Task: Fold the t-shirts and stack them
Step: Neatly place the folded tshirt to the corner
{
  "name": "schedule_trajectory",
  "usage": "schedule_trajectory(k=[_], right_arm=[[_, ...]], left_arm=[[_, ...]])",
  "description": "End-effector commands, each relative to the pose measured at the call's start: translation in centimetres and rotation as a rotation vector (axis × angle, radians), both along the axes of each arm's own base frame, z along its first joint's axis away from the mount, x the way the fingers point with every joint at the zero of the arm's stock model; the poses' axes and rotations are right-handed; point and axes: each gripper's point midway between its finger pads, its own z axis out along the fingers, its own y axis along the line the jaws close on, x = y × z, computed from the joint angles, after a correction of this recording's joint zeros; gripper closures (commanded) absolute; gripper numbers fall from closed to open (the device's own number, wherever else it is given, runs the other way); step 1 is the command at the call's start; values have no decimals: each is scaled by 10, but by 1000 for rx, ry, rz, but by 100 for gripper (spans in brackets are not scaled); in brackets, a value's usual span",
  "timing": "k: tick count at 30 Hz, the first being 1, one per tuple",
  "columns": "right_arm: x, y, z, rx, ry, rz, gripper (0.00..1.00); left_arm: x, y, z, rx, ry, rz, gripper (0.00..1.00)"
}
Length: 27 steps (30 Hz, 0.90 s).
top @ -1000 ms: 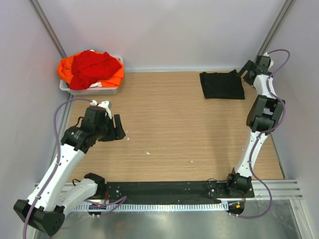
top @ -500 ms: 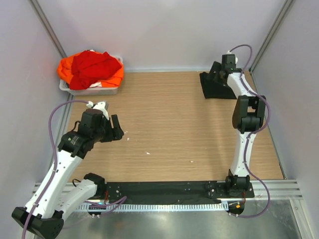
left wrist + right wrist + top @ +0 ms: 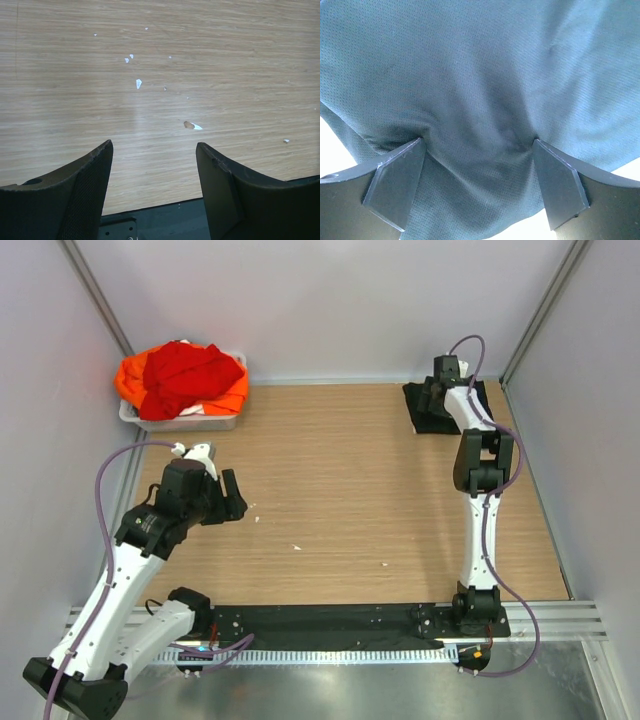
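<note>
Two shirts are not yet folded: the red t-shirt point(image 3: 185, 370) and the orange t-shirt point(image 3: 130, 380) lie heaped in the white tub point(image 3: 185, 423), well beyond the left gripper point(image 3: 154, 147) and off to its left. That gripper hovers over the table point(image 3: 150, 50), jaws apart and empty. The right gripper point(image 3: 479, 145) is spread wide, both tips pressing into the black t-shirt point(image 3: 485, 60) directly beneath. This looks like settling the folded black shirt. Next, the left gripper must reach the tub and pinch the red cloth alone.

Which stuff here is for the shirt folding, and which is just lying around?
For the job: black cloth t-shirt, red cloth t-shirt, bright orange cloth t-shirt.
Just lying about: white plastic tub, tiny white scraps.
</note>
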Motion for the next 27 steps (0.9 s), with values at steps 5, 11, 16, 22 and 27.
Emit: schedule_trajectory(k=[5, 11, 16, 22, 27], right_arm=[[-13, -51, -26, -194, 113, -81, 5], [-9, -69, -27, -209, 104, -129, 4], [2, -69, -23, -198, 68, -123, 2], [28, -73, 11, -234, -41, -86, 0], [44, -68, 88, -219, -207, -63, 0]], left_arm=[[8, 2, 2, 7, -25, 18, 31], [9, 2, 0, 10, -18, 21, 32], [9, 4, 0, 8, -18, 26, 32], [9, 5, 2, 8, -27, 33, 32], [8, 6, 4, 6, -37, 35, 32]])
